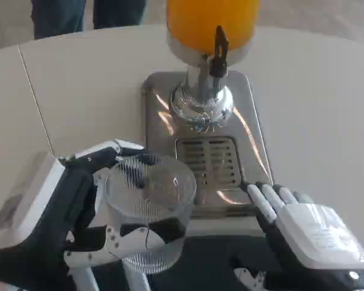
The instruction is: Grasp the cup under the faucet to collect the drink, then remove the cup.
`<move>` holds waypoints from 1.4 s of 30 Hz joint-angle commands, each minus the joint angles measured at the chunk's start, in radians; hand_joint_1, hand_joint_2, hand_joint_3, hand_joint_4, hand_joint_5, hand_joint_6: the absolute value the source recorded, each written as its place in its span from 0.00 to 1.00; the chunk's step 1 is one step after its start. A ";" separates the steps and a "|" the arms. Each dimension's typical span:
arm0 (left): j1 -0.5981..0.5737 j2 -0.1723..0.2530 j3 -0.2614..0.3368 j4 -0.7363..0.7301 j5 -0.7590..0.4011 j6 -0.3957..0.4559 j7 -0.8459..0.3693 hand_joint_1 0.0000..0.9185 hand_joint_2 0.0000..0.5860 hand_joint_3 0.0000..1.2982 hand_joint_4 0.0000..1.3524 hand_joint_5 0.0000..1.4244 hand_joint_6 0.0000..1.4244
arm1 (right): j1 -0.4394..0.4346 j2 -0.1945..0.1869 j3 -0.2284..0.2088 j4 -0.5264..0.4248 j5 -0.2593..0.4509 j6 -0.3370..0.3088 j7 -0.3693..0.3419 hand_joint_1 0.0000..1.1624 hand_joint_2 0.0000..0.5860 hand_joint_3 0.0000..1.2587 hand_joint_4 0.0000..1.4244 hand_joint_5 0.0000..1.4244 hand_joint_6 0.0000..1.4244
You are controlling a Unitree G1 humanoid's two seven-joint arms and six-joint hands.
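**Cup in left hand, short of the faucet**

Our left hand [60,224] wraps the clear ribbed cup [148,209], empty, just left of the drip tray [209,163]. We judge it light, stiff, slippery; a mid-wall hold suits. Faucet [219,51] sits ahead. Right hand [297,224] rests spread at the tray's edge; open bench [327,109] beyond.

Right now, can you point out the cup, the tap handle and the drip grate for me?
cup [148,209]: head view, on its ribbed clear side wall, held by the left hand [54,224].
tap handle [219,50]: head view, on the black lever.
drip grate [208,161]: head view, middle of the slotted metal.
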 commanded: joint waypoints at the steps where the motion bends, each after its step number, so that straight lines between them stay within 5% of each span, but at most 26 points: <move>1: 0.005 -0.010 -0.002 -0.010 -0.009 -0.003 0.015 0.51 0.21 0.78 0.89 1.00 1.00 | 0.001 0.001 0.008 0.003 -0.033 0.012 0.037 0.43 0.69 0.00 0.00 0.00 0.00; 21: 0.019 -0.021 -0.008 -0.012 -0.001 -0.011 0.021 0.51 0.21 0.78 0.89 1.00 1.00 | 0.035 0.025 0.008 -0.025 -0.045 0.014 0.025 0.40 0.69 0.00 0.00 0.00 0.00; 35: -0.285 -0.105 -0.179 0.292 0.187 0.023 0.168 0.51 0.21 0.78 0.89 1.00 1.00 | -0.004 0.011 -0.005 -0.017 -0.024 0.018 0.100 0.40 0.70 0.00 0.00 0.00 0.00; 42: -0.446 -0.132 -0.254 0.535 0.262 0.016 0.303 0.51 0.21 0.78 0.89 1.00 1.00 | 0.005 -0.001 -0.034 -0.110 -0.039 0.018 0.176 0.40 0.70 0.00 0.00 0.00 0.00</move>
